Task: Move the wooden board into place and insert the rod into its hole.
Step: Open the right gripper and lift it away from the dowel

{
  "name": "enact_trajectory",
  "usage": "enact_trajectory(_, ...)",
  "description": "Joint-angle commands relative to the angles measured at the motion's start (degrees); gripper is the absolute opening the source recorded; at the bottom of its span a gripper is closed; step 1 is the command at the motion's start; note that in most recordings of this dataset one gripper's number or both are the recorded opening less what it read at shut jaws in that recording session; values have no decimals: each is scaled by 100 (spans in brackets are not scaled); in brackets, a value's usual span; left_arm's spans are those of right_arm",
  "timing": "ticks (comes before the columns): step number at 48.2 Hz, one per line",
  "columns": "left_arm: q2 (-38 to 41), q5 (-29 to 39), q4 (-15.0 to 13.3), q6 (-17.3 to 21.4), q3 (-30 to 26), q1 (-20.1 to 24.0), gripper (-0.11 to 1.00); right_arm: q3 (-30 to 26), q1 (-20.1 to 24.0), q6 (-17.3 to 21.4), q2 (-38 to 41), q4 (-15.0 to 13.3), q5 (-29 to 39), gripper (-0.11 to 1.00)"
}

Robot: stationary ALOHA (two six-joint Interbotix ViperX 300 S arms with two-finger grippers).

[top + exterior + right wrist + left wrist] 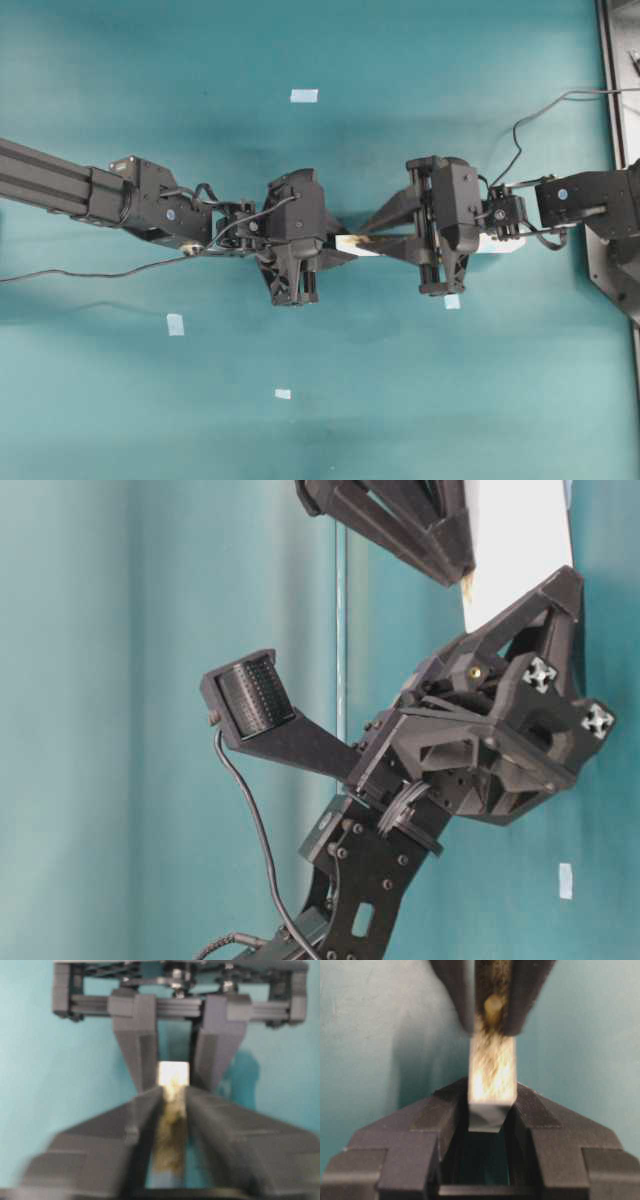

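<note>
Black fingers of the left pincer (487,1125) fill the bottom of the left wrist view, pinching the near end of the wooden board (491,1072) between them. That grip seems meant to steady the strip so its hole stays put while the other arm works. At the far end of that view the right pincer (490,1010) straddles the board, and between its fingers sits a small cream knob that looks like the rod (492,1006), apparently standing in or right at the hole. Its depth I cannot tell.

From overhead, the board (357,243) lies across the middle of the teal tabletop (150,400), bridging both arms, left pincer (325,245) on one end and right pincer (395,240) further along. In the right wrist view the right pincer's fingers (145,1110) are closed snugly either side of the strip. Pale tape squares (304,96) lie well apart from the work.
</note>
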Motion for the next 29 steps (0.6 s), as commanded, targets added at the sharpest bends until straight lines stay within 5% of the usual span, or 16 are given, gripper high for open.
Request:
enact_trajectory(1, -18, 185, 26, -26, 70, -62, 21, -70, 18, 53, -149, 0, 141, 61)
enact_trajectory(5, -26, 193, 26, -26, 70, -62, 21, -88, 18, 53, -290, -9, 229, 79)
enact_trajectory(29, -26, 193, 18, -26, 79, -62, 21, -369, 18, 53, -1204, -35, 773, 78)
